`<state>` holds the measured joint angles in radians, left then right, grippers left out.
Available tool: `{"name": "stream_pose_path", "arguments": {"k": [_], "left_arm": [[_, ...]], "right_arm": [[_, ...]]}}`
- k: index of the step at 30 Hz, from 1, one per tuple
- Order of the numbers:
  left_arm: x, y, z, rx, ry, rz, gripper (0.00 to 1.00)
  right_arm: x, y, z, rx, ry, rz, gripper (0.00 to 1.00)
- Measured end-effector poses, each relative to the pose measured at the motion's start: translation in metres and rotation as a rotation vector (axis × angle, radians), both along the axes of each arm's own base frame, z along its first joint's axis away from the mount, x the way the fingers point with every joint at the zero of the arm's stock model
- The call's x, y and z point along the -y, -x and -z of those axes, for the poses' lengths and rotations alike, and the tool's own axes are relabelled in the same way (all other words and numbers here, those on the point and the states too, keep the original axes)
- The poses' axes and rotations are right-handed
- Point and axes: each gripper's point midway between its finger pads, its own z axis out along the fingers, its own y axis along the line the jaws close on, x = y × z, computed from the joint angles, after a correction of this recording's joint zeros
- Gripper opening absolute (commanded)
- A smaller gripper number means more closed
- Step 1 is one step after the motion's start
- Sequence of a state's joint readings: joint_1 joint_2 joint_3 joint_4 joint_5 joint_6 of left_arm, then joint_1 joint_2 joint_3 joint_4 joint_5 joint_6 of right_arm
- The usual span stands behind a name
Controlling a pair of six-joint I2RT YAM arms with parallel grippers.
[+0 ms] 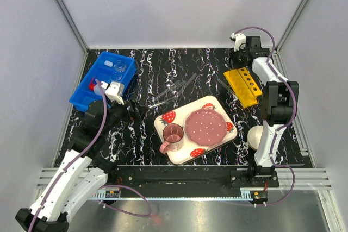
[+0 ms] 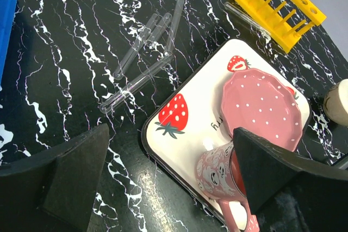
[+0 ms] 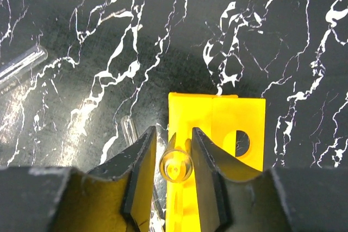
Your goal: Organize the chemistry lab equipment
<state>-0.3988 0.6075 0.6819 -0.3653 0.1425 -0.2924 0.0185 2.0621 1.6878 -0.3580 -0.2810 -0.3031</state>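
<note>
One thin tube [image 3: 175,168] sits inside your right gripper [image 3: 173,137], aligned over the yellow rack [image 3: 223,123] for insertion (clamped or loose, you cannot tell); left gripper [image 2: 169,133] stands open.

Bright, even light from overhead, soft white glare on the glossy bench [image 2: 136,188], faint short shadows, close-up fingers [image 3: 138,172] slightly soft, overhead view crisp

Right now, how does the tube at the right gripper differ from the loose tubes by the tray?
The tube between the right gripper's fingers stands on end at the yellow rack; the loose tubes lie flat on the table, untouched. It is one; they are several, scattered. All are thin and clear.
</note>
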Motion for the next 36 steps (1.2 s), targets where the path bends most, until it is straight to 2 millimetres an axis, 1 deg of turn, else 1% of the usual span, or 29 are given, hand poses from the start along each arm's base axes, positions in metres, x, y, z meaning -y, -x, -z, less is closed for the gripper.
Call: {"name": "stream_pose_path", "arguments": {"k": [2, 3, 4, 6, 7, 8, 9, 11, 12, 13, 14, 16, 18, 19, 23, 26, 28, 31, 36], "left_arm": [[0.0, 0.001, 0.002, -0.003, -0.001, 0.0, 0.99], [0.0, 0.001, 0.002, -0.004, -0.001, 0.0, 0.99], [0.0, 0.001, 0.002, -0.002, 0.0, 0.0, 0.99], [0.0, 0.001, 0.001, 0.0, 0.001, 0.0, 0.99], [0.0, 0.001, 0.0, 0.002, 0.002, 0.0, 0.99], [0.0, 0.002, 0.0, 0.003, 0.003, 0.002, 0.99], [0.0, 0.002, -0.001, 0.005, 0.007, 0.005, 0.99], [0.001, 0.003, -0.002, 0.008, 0.012, 0.008, 0.99], [0.001, 0.004, -0.003, 0.01, 0.016, 0.009, 0.99], [0.001, 0.005, -0.004, 0.012, 0.021, 0.011, 0.99], [0.002, 0.006, -0.005, 0.014, 0.027, 0.013, 0.99], [0.002, 0.007, -0.008, 0.017, 0.037, 0.016, 0.99], [0.003, 0.009, -0.009, 0.017, 0.048, 0.022, 0.99], [0.004, 0.01, -0.011, 0.018, 0.057, 0.025, 0.99], [0.011, 0.016, -0.013, 0.003, 0.109, 0.056, 0.99], [0.017, 0.02, -0.007, -0.032, 0.144, 0.076, 0.99], [0.019, 0.021, -0.004, -0.048, 0.155, 0.081, 0.99], [0.021, 0.023, -0.005, -0.056, 0.169, 0.089, 0.99], [0.023, 0.021, -0.003, -0.072, 0.174, 0.092, 0.99]], "right_arm": [[0.0, 0.002, 0.003, -0.004, 0.003, -0.004, 0.49], [0.0, 0.005, 0.004, -0.009, 0.005, -0.007, 0.55], [0.0, 0.007, 0.004, -0.011, 0.005, -0.007, 0.58], [0.001, 0.012, -0.002, -0.003, 0.011, -0.012, 0.66], [0.002, 0.014, -0.007, 0.005, 0.014, -0.013, 0.66], [0.002, 0.016, -0.014, 0.017, 0.018, -0.016, 0.66], [0.003, 0.018, -0.024, 0.037, 0.023, -0.019, 0.7], [0.003, 0.022, -0.044, 0.075, 0.029, -0.028, 0.73], [0.003, 0.024, -0.054, 0.093, 0.029, -0.032, 0.77], [0.003, 0.027, -0.065, 0.115, 0.032, -0.038, 0.79], [0.002, 0.032, -0.078, 0.138, 0.032, -0.046, 0.82], [0.001, 0.042, -0.098, 0.171, 0.033, -0.057, 0.87], [-0.001, 0.052, -0.115, 0.199, 0.03, -0.072, 0.91], [-0.002, 0.058, -0.122, 0.209, 0.027, -0.083, 0.98], [-0.009, 0.081, -0.143, 0.233, 0.016, -0.135, 1.0], [-0.016, 0.097, -0.151, 0.229, 0.002, -0.185, 1.0], [-0.021, 0.105, -0.152, 0.216, -0.013, -0.216, 1.0], [-0.031, 0.118, -0.147, 0.171, -0.056, -0.264, 1.0], [-0.043, 0.132, -0.142, 0.104, -0.139, -0.288, 1.0]]}}
